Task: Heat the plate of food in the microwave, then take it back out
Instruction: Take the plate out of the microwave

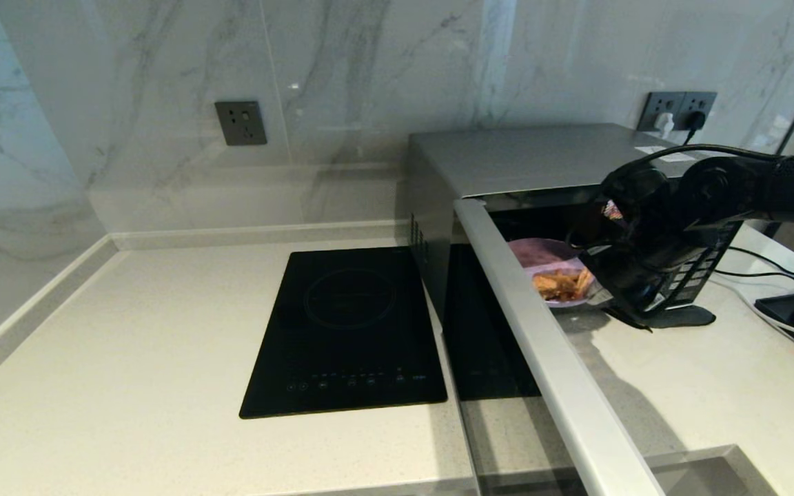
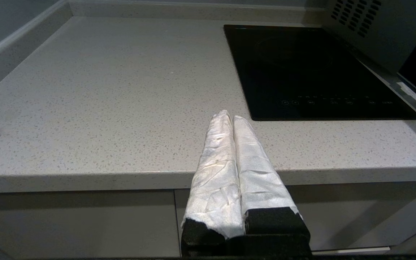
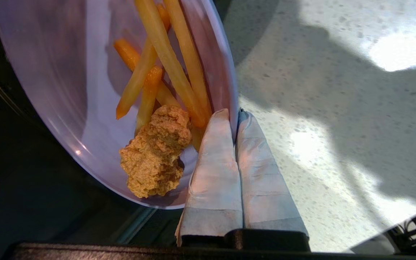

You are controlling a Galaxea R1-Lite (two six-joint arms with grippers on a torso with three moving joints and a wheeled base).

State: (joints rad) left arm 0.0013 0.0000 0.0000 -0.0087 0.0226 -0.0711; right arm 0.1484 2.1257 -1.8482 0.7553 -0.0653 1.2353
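Observation:
The silver microwave (image 1: 521, 155) stands on the counter with its door (image 1: 555, 372) swung wide open toward me. The lilac plate of food (image 1: 542, 256) is at the mouth of the cavity, fries (image 3: 168, 61) and a fried chicken piece (image 3: 155, 151) on it. My right gripper (image 3: 234, 113) is shut on the plate's (image 3: 67, 72) near rim, one finger inside the rim and one outside. In the head view the right gripper (image 1: 595, 291) and black arm cover the plate's right side. My left gripper (image 2: 229, 116) is shut and empty, parked over the counter's front edge.
A flat black induction cooktop (image 1: 349, 331) lies left of the microwave. The open door juts out over the counter's front. Cables (image 1: 776, 275) and a dark device (image 1: 793, 310) sit at the far right. Light speckled counter (image 2: 103, 108) spreads to the left.

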